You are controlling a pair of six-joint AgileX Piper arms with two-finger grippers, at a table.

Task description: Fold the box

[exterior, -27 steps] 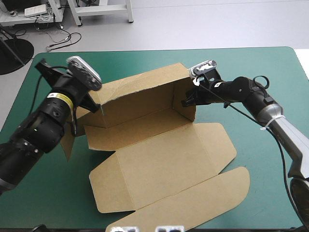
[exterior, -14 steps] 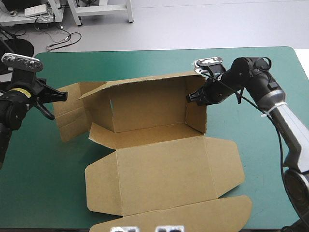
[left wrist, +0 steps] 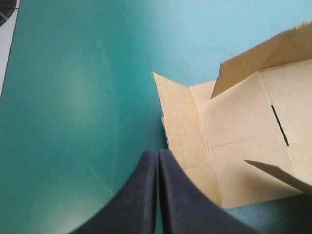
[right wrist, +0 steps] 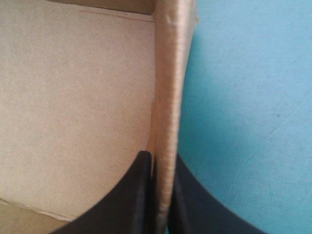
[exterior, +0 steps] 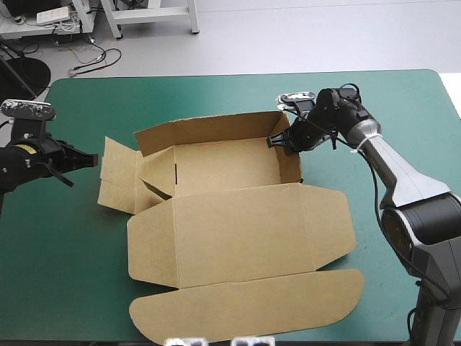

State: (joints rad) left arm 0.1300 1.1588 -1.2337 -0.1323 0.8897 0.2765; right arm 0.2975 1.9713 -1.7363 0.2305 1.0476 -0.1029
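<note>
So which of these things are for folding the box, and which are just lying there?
For the job: box; right fingers, shut on its right wall; left fingers, shut, beside its left flap.
Just lying about: nothing I can see, only the teal-green cover.

A table with a teal-green cover lies under the jaws of the left gripper and right gripper. Well beyond both, past its far edge, pale grey floor carries white frame legs and loose dark cables.
</note>
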